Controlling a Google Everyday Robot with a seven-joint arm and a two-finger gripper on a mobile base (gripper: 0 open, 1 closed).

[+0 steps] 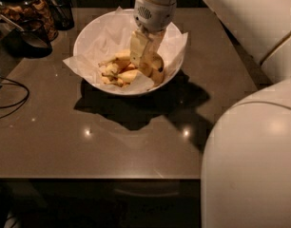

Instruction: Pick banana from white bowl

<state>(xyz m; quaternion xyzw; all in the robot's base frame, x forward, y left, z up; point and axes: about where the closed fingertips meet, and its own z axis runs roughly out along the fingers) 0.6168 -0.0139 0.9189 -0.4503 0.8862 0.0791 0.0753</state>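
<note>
The robot's white body (250, 165) crowds the table's (112, 146) near right corner; a dark cable (12, 99) lies at the left edge. Toward the far edge sits the white bowl (88, 32), the banana (157, 69) curving along its right inner side; the gripper (141, 56) reaches down into the bowl against it, whether clasping it cannot be told; a glass jar (29, 8) stands at the far left corner

The desk (88, 141) is smooth, glossy brown, catching light glints; the white bowl (86, 32) is smooth, perhaps glazed ceramic, lined with crumpled matt paper (106, 36); the claw (143, 61), down in the bowl's right half, looks like pale plastic; the banana (158, 69) has dull yellow skin; the far-left jar (29, 6) is shiny glass.
</note>
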